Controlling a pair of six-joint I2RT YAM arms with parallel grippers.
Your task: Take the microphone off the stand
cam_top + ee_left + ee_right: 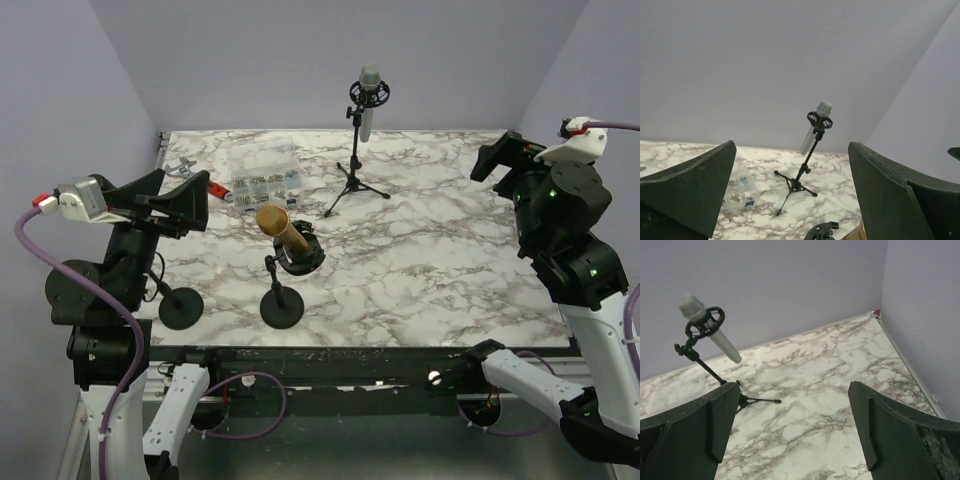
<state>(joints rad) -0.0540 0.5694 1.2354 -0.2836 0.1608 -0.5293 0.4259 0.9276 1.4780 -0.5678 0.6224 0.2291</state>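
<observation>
A silver microphone (368, 100) sits tilted in a black shock mount on a tripod stand (353, 185) at the back middle of the marble table. It also shows in the left wrist view (816, 130) and the right wrist view (707, 327). A gold microphone (283, 232) lies tilted in a shock mount on a round-base stand (282, 306) near the front. Its edge shows in the left wrist view (860, 234). My left gripper (185, 188) is open and empty, raised at the left and well short of both microphones. My right gripper (495, 158) is open and empty, raised at the right.
A clear plastic box (265, 178) of small parts stands at the back left, with a red-handled tool (215, 193) beside it. A second round black base (181, 308) stands at the front left by the left arm. Lilac walls close the back and sides.
</observation>
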